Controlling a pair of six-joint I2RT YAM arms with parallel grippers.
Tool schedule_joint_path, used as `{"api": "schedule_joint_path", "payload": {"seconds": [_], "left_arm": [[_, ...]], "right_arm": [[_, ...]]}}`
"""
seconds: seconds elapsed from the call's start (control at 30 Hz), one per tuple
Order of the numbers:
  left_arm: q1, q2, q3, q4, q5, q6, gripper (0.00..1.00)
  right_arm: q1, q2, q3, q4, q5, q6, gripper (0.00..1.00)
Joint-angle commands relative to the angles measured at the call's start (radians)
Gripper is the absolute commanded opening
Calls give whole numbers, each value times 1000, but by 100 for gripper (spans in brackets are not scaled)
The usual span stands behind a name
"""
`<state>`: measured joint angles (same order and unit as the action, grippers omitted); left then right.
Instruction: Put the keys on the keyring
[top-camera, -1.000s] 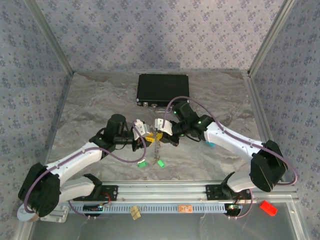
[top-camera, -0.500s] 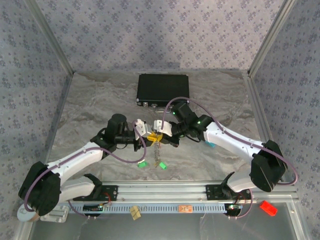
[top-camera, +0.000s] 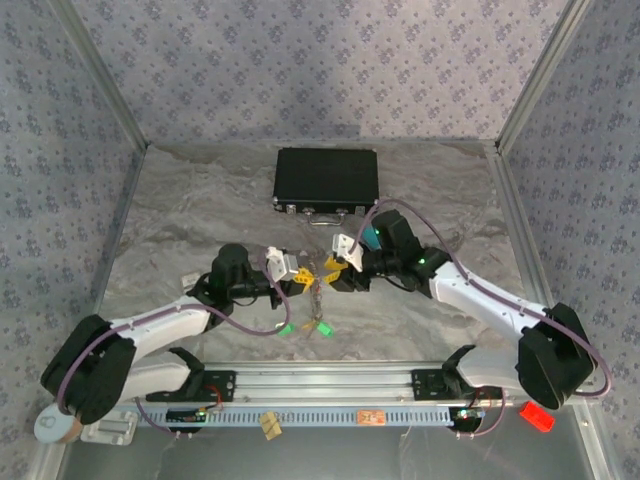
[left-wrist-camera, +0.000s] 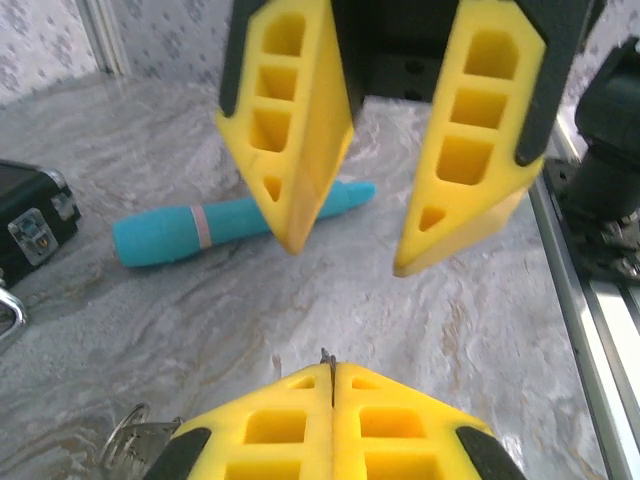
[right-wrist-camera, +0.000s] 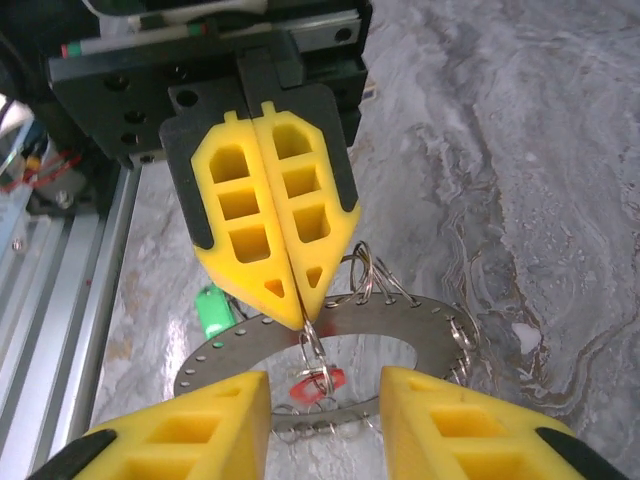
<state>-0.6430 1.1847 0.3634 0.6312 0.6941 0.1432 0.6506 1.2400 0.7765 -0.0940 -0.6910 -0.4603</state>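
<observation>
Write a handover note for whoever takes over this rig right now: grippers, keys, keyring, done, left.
Left gripper: shut, pinching a small wire ring.
Right gripper: open, empty, facing it.
Red key sits at the keyring's hole; threaded or not, unclear.
One green key hangs from the keyring; second green key shows just under the keyring, attachment unclear.
Left: thread any key not yet on.
</observation>
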Motion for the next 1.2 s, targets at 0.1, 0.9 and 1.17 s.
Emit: {"api": "schedule_joint_path", "payload": {"seconds": [0.1,0.9,1.17], "left_arm": [[-7,70,-36,324,22,-128,0],[-18,91,-27,376,78,-154,0],[-19,61,-15,290,39,-130,8]], "right_arm": [[-14,-3,-78,191,-78,73,39],[-30,91,-50,260,-174,93,22],[-27,80,-2,140,-141,36,0]]}}
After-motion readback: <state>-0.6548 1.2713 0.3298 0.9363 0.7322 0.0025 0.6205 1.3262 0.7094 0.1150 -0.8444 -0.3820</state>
